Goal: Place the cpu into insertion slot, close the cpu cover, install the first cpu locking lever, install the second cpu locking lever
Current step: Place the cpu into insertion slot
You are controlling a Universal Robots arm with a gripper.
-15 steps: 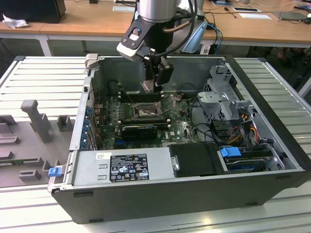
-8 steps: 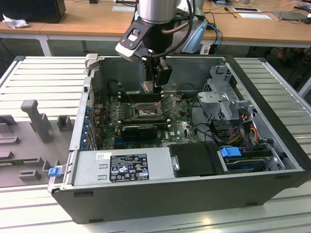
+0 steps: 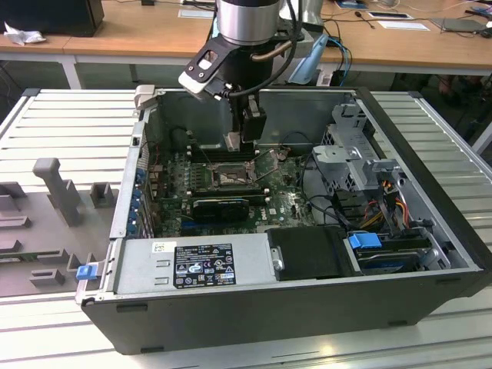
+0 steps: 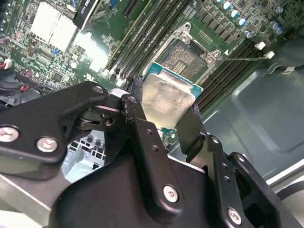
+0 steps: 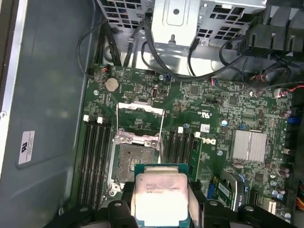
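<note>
Pinching the cpu (image 5: 160,194) across two opposite edges, with gripper (image 5: 161,202) jaws narrowed to chip width. Hovering apart from the insertion slot (image 5: 132,161), at 12 o'clock of it in the exterior view. Probably light, stiff and thin, with a smooth grey metal lid and green rim. Likely slippery; best kept to edge grip, brownish pin field looks fragile. Leaving the cpu cover (image 5: 140,107) flipped open, a thin silver frame.
</note>
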